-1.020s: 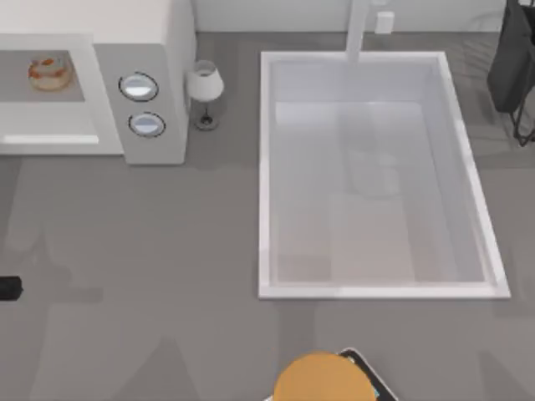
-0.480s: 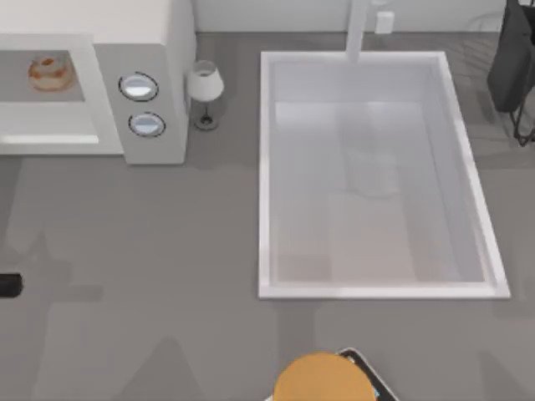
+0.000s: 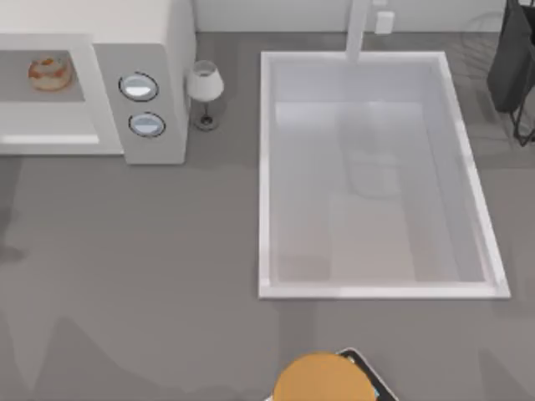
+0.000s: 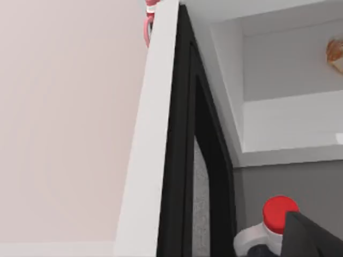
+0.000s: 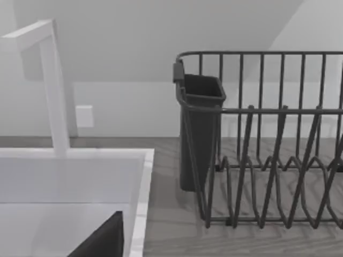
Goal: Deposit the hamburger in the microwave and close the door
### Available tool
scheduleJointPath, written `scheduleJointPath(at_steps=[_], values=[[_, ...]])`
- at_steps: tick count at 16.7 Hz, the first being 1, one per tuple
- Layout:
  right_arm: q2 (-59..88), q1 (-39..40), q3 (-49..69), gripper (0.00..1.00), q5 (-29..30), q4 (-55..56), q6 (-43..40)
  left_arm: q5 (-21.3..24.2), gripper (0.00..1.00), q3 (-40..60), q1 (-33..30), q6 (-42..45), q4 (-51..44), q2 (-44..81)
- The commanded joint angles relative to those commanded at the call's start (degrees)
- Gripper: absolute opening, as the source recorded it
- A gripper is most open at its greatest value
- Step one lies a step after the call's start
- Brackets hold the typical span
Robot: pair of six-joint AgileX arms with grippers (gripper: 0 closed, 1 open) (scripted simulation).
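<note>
The hamburger (image 3: 49, 73) is already sitting inside the microwave (image 3: 142, 50) at ten o'clock, so I am left closing the door (image 4: 177, 160); I cannot tell my jaws' state.

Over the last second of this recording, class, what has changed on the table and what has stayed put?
The small dark object at the table's left edge has gone from the top view. The hamburger stays inside the microwave, whose door is open; the wine glass, sink and tan disc are unmoved.
</note>
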Motion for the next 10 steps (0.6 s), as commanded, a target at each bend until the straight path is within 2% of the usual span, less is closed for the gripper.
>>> scheduleJointPath(at_steps=[5,10], values=[[0.0,0.0,0.0,1.0,0.0,0.0,0.0,9.9,0.0,21.3,17.3,15.0,-16.2,25.6],[0.0,0.0,0.0,1.0,0.0,0.0,0.0,18.0,0.0,38.8,26.3,24.3,-29.7,44.7]])
